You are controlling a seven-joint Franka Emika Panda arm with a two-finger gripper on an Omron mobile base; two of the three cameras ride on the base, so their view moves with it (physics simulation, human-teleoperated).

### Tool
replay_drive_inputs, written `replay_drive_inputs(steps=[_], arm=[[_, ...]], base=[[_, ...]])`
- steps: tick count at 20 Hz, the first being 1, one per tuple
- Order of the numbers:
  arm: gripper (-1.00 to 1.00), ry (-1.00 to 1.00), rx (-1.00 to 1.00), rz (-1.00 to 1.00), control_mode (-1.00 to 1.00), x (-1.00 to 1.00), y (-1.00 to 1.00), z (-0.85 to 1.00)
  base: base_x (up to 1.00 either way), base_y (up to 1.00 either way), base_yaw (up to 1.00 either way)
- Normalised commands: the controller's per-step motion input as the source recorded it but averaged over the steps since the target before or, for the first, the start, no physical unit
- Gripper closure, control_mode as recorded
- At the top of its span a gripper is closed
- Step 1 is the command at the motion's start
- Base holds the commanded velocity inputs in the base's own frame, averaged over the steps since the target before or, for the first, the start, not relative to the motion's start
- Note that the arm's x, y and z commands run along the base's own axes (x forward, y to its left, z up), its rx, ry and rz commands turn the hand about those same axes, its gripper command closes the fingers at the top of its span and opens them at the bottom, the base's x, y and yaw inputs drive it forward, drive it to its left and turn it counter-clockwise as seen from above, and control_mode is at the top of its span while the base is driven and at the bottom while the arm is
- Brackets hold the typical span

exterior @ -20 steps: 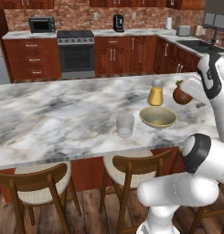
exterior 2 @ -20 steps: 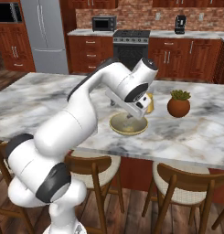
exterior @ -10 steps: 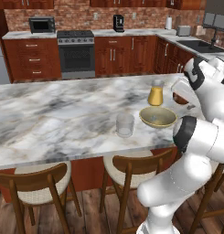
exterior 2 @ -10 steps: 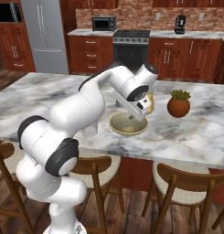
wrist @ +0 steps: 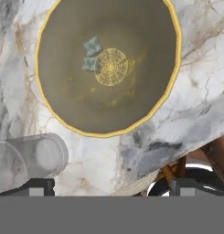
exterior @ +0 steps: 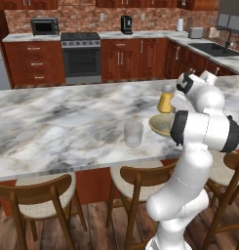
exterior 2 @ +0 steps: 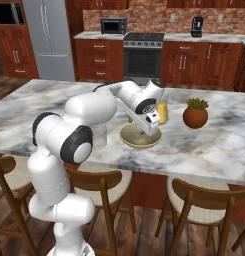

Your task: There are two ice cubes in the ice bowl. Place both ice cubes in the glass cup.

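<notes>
The dull yellow-olive ice bowl lies straight below the hand on the marble island, also seen as the ice bowl and, partly behind my arm, the ice bowl. Two small pale ice cubes touch near its centre: one ice cube and a second ice cube. The clear glass cup stands left of the bowl, and the glass cup shows at the lower left. My gripper hovers above the bowl, open and holding nothing, its fingertips wide apart.
A yellow jar stands just behind the bowl, and a brown-orange pot with a green plant sits to the bowl's right. Wooden stools line the island's near edge. My own arm blocks part of the bowl from the left side.
The arm's links have swung round and folded closer to the base. The hand has moved left to come over the bowl, sinking slightly.
</notes>
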Motion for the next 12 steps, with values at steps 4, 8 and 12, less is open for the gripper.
replay_drive_inputs(steps=[4, 8, 12], arm=[[-1.0, 0.0, 0.01, -0.04, -1.0, 0.56, 0.0, -0.21], [-1.0, 0.0, -0.01, 0.0, -1.0, 0.38, 0.0, -0.4], [-1.0, 0.01, -0.05, 0.0, -1.0, 0.45, 0.0, -0.51]], base=[[0.0, 0.0, 0.0], [0.0, 0.0, 0.0], [0.0, 0.0, 0.0]])
